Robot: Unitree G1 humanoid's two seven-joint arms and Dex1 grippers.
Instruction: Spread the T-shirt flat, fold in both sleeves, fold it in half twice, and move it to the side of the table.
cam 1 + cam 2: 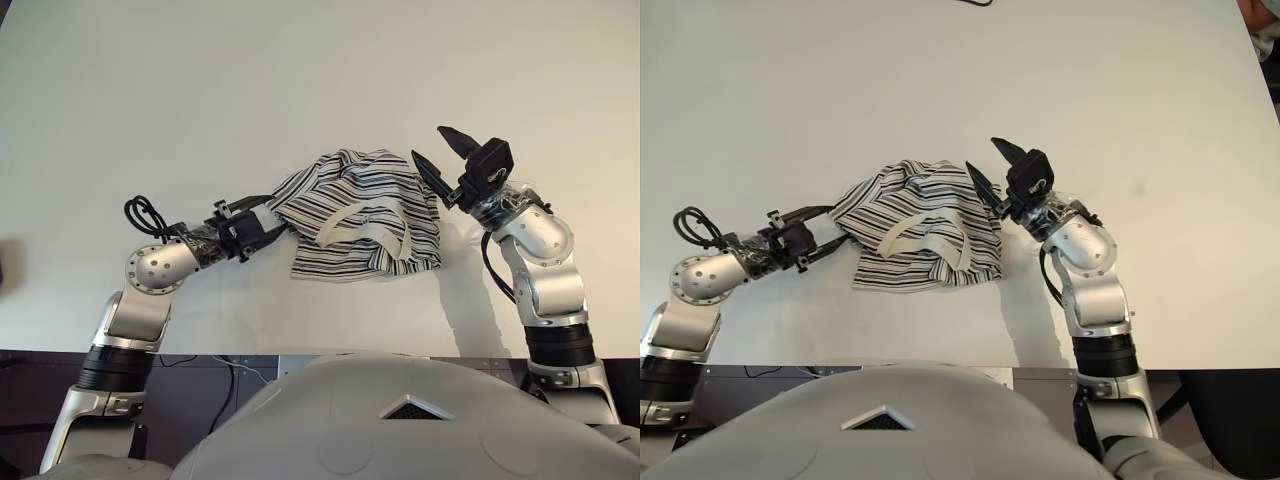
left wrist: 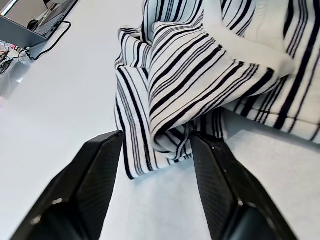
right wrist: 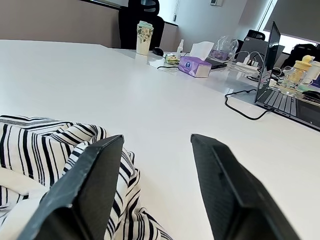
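- The striped T-shirt (image 1: pixel 360 215) lay crumpled on the table (image 1: pixel 150 100), near its front edge.
- The left gripper (image 2: pixel 157 139) was spread around its left edge.
- The right gripper (image 1: pixel 430 142) was spread above its right edge.

I can't pick out either sleeve in the bunched T-shirt (image 1: pixel 360 215), nor tell whether the left gripper (image 2: pixel 157 136) touches its edge.
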